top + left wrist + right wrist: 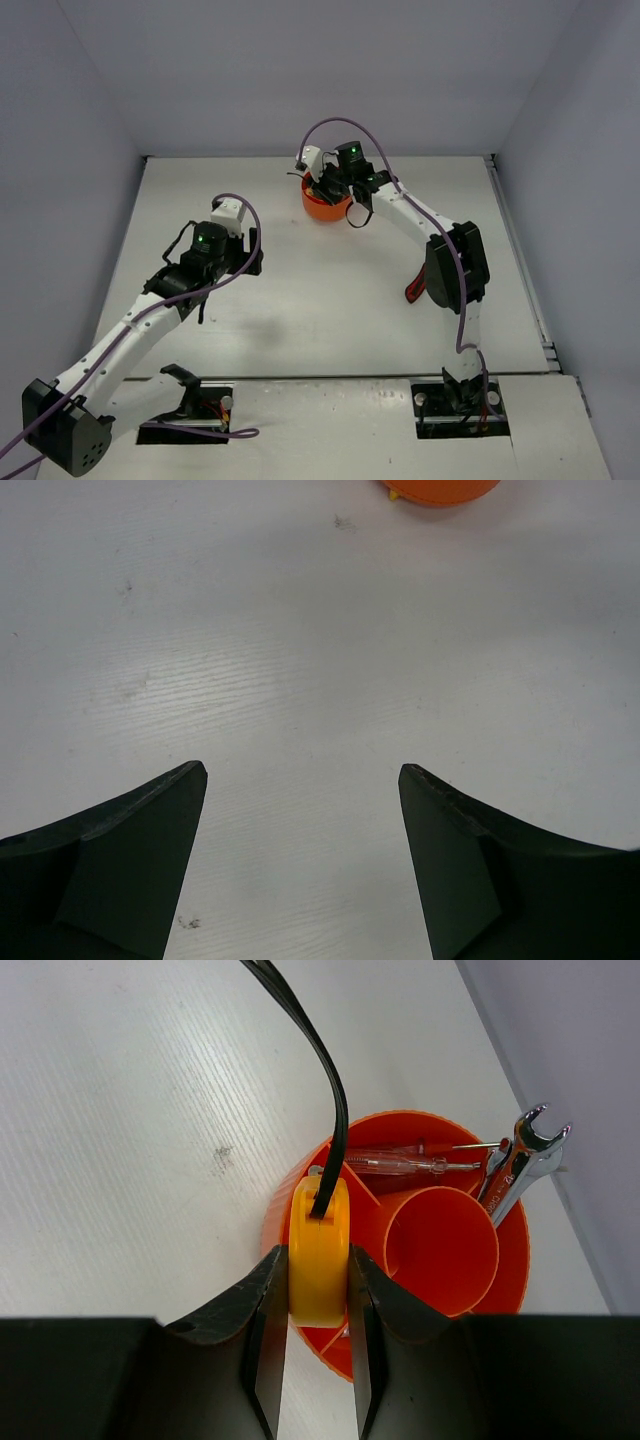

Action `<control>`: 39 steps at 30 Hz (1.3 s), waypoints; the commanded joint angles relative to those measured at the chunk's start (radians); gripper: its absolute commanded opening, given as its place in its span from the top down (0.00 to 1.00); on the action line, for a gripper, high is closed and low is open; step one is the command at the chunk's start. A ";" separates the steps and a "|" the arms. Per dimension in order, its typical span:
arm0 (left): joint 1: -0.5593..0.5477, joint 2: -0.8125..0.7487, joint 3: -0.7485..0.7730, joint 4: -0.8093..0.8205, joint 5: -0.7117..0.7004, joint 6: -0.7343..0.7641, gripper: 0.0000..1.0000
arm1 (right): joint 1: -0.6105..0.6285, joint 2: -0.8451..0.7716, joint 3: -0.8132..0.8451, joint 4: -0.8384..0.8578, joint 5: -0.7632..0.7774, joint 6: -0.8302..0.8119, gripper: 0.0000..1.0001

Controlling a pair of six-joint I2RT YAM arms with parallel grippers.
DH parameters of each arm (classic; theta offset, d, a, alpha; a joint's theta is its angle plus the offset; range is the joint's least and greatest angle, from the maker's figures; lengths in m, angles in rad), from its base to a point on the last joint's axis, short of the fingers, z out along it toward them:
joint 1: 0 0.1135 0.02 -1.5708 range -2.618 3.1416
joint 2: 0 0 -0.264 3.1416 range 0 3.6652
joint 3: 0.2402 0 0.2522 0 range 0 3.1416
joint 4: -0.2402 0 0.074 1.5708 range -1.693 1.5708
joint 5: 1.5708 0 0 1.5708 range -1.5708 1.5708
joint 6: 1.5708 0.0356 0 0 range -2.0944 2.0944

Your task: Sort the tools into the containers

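Yellow tape measure [318, 1260] pinched between right fingers [255, 1330] over orange tub [515, 1250], left fingers [130, 850] wide apart

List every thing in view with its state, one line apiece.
left gripper: open, empty, over the table.
right gripper: shut on the tape measure.
tape measure: on edge, held over the tub.
tub: upright on the table, partly filled.
wrenches: standing in the tub, heads above its rim.
screwdriver: lying inside the tub.
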 commanded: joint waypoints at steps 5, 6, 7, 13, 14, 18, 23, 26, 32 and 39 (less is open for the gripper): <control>0.007 -0.011 0.011 0.045 -0.006 -0.024 0.26 | -0.009 -0.002 0.020 0.063 0.018 -0.008 0.96; 0.007 -0.015 0.010 0.044 -0.007 -0.024 0.26 | -0.008 -0.001 0.020 0.064 0.019 -0.009 0.96; 0.007 -0.019 0.008 0.042 -0.008 -0.024 0.26 | -0.008 -0.001 0.021 0.064 0.021 -0.010 0.95; 0.007 -0.037 -0.013 0.038 -0.013 -0.032 0.26 | -0.007 -0.004 0.006 0.065 0.047 -0.003 0.89; 0.007 -0.040 -0.015 0.037 -0.014 -0.034 0.26 | -0.007 -0.007 0.000 0.065 0.049 -0.004 0.88; 0.006 -0.044 -0.021 0.039 -0.010 -0.035 0.25 | -0.007 -0.031 -0.023 0.065 0.058 -0.006 0.83; 0.006 -0.035 -0.020 0.037 -0.010 -0.036 0.26 | -0.007 -0.058 -0.037 0.063 0.065 0.005 0.60; 0.007 -0.028 -0.008 0.021 -0.006 -0.038 0.25 | -0.008 -0.085 -0.040 0.064 0.079 0.039 0.52; 0.007 -0.025 0.019 0.014 -0.017 -0.044 0.26 | -0.026 -0.180 -0.029 0.065 0.217 0.244 0.41; 0.006 -0.028 0.057 -0.013 -0.033 -0.069 0.25 | -0.093 -0.460 -0.309 0.049 0.717 0.775 0.13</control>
